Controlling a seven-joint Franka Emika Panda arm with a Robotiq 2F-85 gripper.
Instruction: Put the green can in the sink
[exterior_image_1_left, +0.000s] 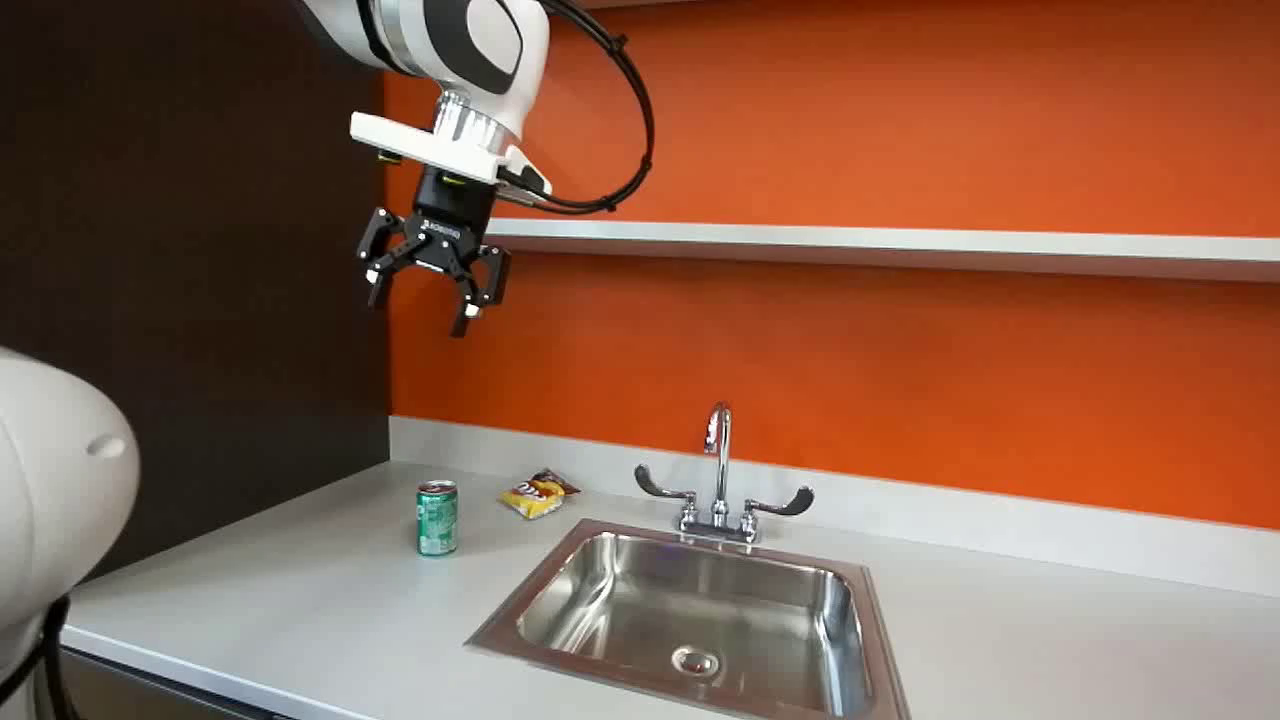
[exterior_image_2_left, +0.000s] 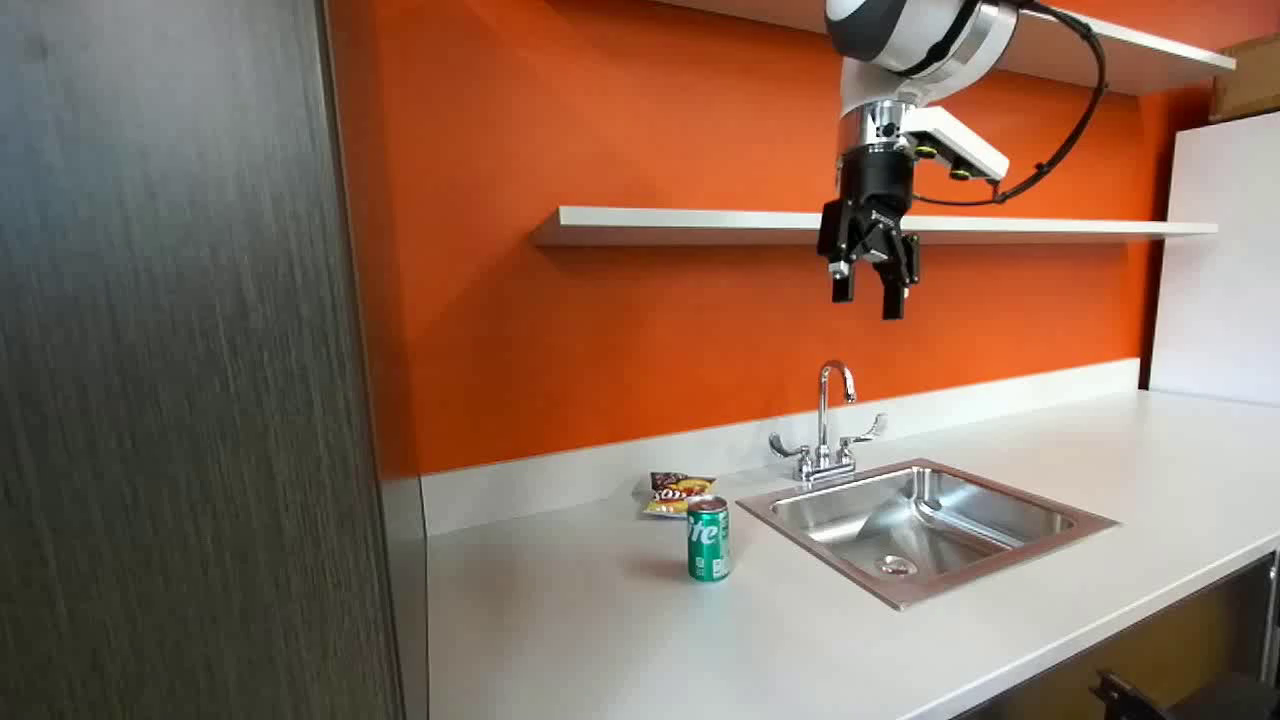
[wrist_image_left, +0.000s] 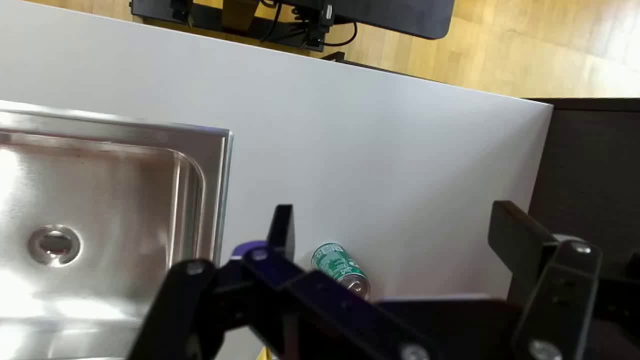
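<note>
The green can (exterior_image_1_left: 437, 520) stands upright on the white countertop, left of the sink in both exterior views (exterior_image_2_left: 708, 542). The sink (exterior_image_1_left: 544, 580) is a steel basin with a round drain; its rim also shows in an exterior view (exterior_image_2_left: 1000, 559) and the wrist view (wrist_image_left: 213, 190). My gripper (exterior_image_1_left: 418, 310) is open and empty, high above the counter with its fingers pointing down (exterior_image_2_left: 868, 298). In the wrist view, the can (wrist_image_left: 334, 260) shows between the spread fingers (wrist_image_left: 395, 220), nearer the left one, far below them. A gripper link hides part of its top end.
A yellow-and-brown snack bag (exterior_image_1_left: 538, 496) lies behind the can near the back wall. A chrome two-handled faucet (exterior_image_1_left: 720, 480) rises behind the sink. A white shelf (exterior_image_1_left: 900, 245) runs along the orange wall near gripper height. A dark panel (exterior_image_1_left: 200, 250) borders the counter.
</note>
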